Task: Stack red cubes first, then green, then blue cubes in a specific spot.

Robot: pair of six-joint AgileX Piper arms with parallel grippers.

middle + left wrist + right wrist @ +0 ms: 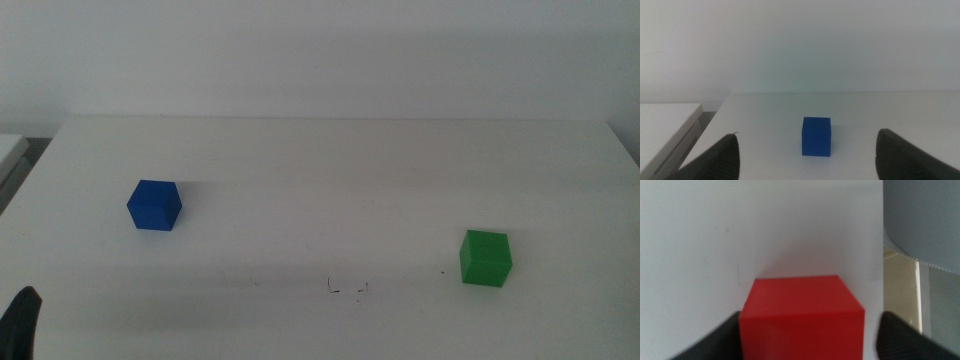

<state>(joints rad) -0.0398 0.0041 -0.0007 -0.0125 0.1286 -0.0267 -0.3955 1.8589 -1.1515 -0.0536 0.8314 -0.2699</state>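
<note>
— While our right gripper (810, 335) sits out of the middle view, its wrist camera shows us the red cube (801, 317) between its spread jaws. Gripped?

— We cannot tell; the left jaw seems to meet the cube's side, the right jaw stands apart.

— And our left gripper (807, 155)?

— Jaws wide, nothing held; the blue cube (816, 136) rests on the table (890, 107) just ahead of them. Only the middle view shows the green cube (485, 257) and the bracket marks (348, 288), between blue and green, bare.
</note>
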